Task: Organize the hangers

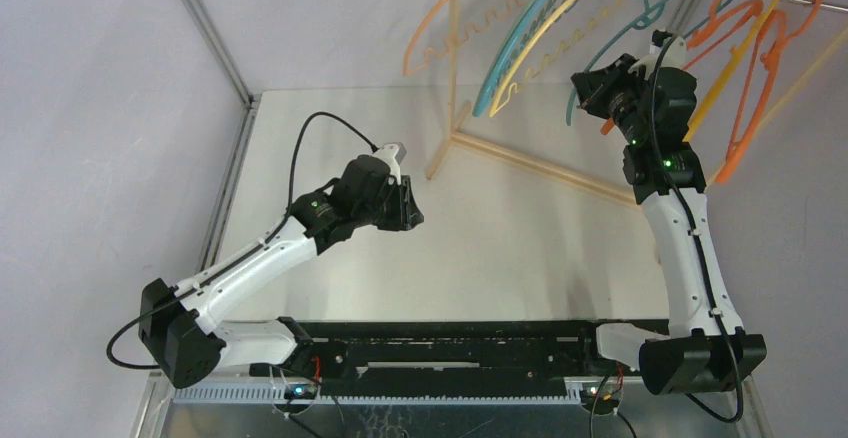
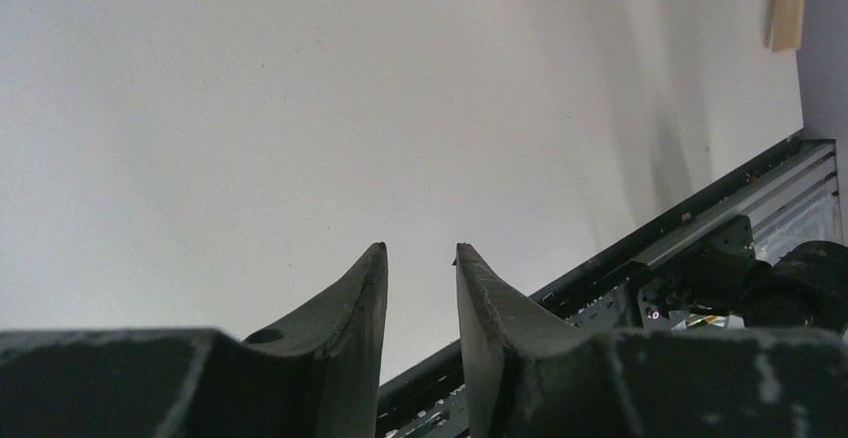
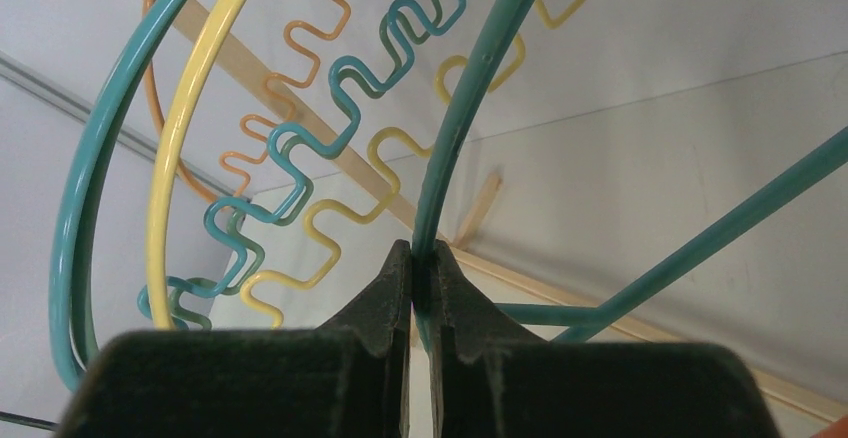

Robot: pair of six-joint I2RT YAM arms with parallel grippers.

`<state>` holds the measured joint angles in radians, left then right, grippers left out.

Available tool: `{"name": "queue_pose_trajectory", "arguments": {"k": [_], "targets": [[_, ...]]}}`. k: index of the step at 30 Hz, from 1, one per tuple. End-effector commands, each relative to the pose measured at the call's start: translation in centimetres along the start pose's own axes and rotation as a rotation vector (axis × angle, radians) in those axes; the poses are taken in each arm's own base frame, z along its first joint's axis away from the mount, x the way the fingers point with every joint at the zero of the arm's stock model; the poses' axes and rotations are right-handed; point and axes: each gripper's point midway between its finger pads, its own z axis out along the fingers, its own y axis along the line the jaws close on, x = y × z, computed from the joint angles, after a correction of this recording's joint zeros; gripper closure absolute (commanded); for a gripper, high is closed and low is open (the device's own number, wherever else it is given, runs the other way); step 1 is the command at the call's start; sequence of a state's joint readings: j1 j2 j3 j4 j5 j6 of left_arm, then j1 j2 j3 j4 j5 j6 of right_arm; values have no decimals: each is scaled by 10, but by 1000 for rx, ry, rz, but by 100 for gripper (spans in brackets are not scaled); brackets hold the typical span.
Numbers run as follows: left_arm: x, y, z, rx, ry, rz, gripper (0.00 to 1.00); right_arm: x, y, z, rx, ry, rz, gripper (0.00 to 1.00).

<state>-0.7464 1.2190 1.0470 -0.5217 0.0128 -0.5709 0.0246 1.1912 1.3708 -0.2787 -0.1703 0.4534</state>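
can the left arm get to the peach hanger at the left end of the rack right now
Probably yes: the left gripper is open and holds nothing, and the peach hanger hangs outermost, though the rack's wooden upright crosses close by.

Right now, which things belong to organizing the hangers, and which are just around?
Job: teal hanger pinched in the right hand; yellow hangers, peach hanger, orange hangers, second teal hanger.
Just around: wooden rack, table, idle left hand.

A pale wooden rack (image 1: 540, 166) is set on the far right of a white table (image 1: 500, 258). A black rail (image 1: 470, 358) is mounted along its near edge.
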Motion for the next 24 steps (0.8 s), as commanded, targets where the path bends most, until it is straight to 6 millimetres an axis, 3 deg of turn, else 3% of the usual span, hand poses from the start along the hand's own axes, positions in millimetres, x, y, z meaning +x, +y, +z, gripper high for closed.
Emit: {"name": "queue_pose_trajectory", "arguments": {"k": [1,4,6,9,12,15,16,24], "targets": [[-9,-3,-5,25,-43,-17,58,-27,10,-1,-43,-79,-27,90],[-8,6,-3,-7,-49,-12,41,-19,6,0,-34,-54,-20,89],[-6,17,0,-34,-52,-22,19,-14,4,-2,-26,-42,-16,89],[-4,32,3,-66,-42,-42,13,-8,-2,-6,0,-25,-20,79],[-5,44,6,-92,-41,-41,2,-9,-5,-14,34,-34,-31,50],[-10,55,7,-123,-49,-49,1,-12,-2,-23,38,-45,-53,5],[-11,58,8,-132,-50,-54,0,-13,1,-27,32,-48,-60,1],[-24,86,13,-181,-105,-80,0,-12,31,-72,-9,-73,-179,0]]}}
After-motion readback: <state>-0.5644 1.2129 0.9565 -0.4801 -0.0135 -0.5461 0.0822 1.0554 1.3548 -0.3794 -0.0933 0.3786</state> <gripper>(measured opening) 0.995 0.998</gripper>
